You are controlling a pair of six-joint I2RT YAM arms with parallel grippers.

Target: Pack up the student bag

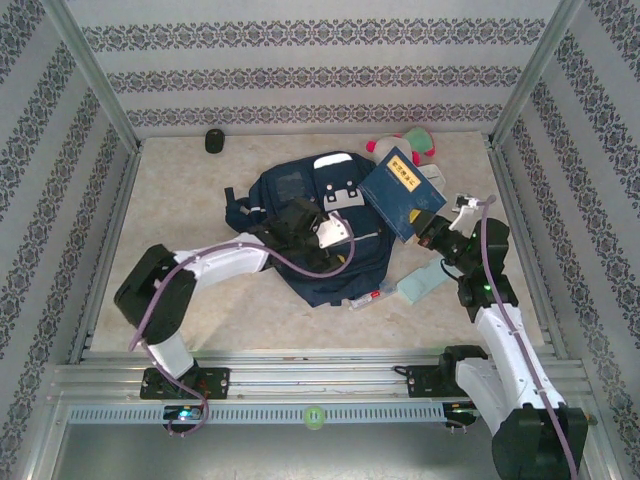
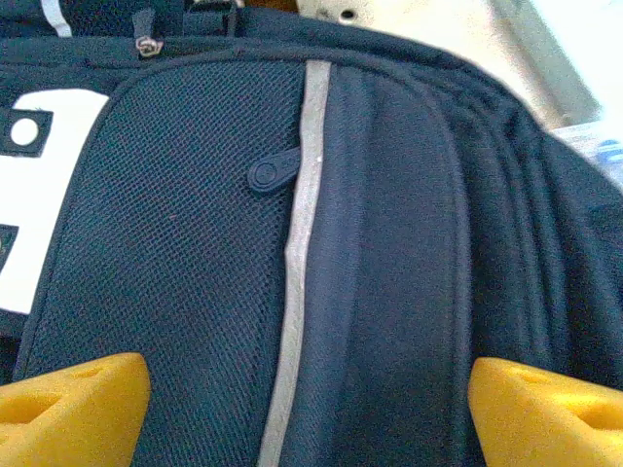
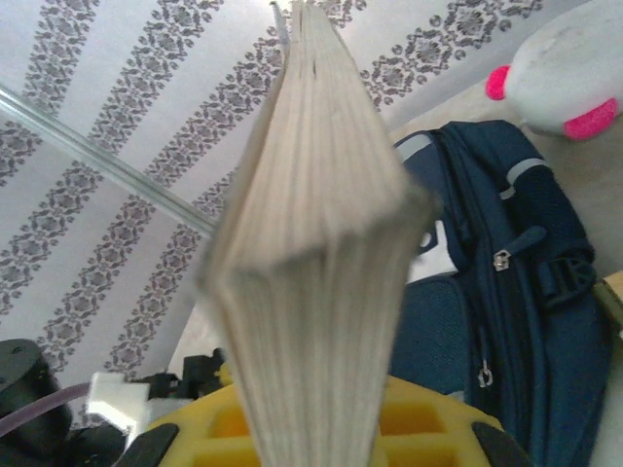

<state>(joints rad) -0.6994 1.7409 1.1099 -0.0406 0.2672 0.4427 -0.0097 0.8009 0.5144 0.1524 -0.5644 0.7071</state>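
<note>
The student bag (image 1: 285, 190) lies flat in the middle of the table, navy with white patches. My left gripper (image 1: 338, 235) hovers over its front. In the left wrist view the left gripper (image 2: 310, 413) is open, its yellow fingertips (image 2: 73, 404) spread wide above the bag's mesh pocket and grey stripe (image 2: 302, 243), holding nothing. My right gripper (image 1: 428, 228) is shut on a dark blue book (image 1: 400, 190), held tilted over the bag's right edge. In the right wrist view the book's page edge (image 3: 311, 263) rises from the right gripper (image 3: 311, 443), with the bag (image 3: 506, 292) to the right.
A white, green and pink plush toy (image 1: 410, 145) lies behind the book. A pale flat case (image 1: 420, 283) rests on the table below the right gripper. A small item with a red tip (image 1: 362, 298) sits at the bag's near edge. A black object (image 1: 215, 141) lies far left.
</note>
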